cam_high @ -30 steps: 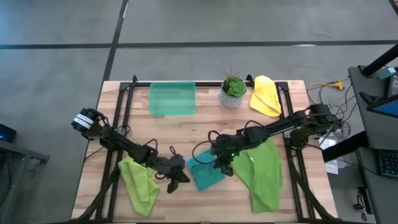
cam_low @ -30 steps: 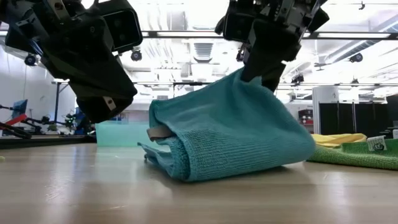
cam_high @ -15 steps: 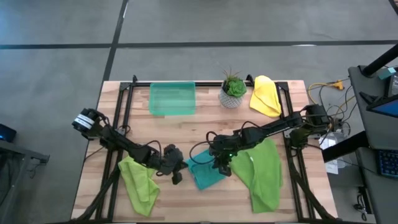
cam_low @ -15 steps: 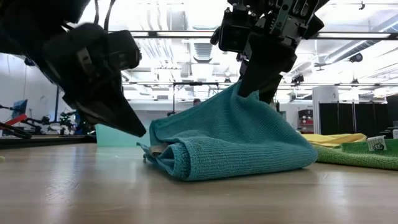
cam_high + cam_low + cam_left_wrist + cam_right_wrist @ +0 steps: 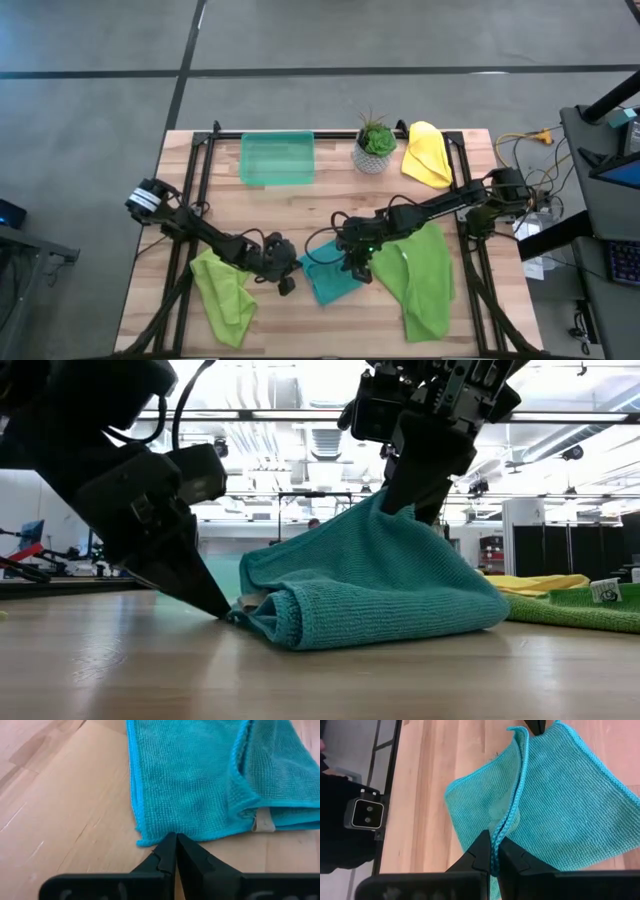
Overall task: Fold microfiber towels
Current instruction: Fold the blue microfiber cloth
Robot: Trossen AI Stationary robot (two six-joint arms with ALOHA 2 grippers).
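Right end effector pinches teal towel edge — left end effector touching its corner.

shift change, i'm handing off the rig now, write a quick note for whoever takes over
Right gripper: shut on the teal towel, holding an edge up at mid-table.
Left gripper: shut, tips at the teal towel's left edge on the table, holding nothing.
Two lime green towels lie crumpled at the front, the yellow towel at the back right.
Done: nothing fully folded. Left: all four.

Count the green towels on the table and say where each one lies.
2. One lime green towel lies crumpled at the near-left corner beside the left arm; the other lime green towel lies spread at the near right under the right arm. None seems hidden.
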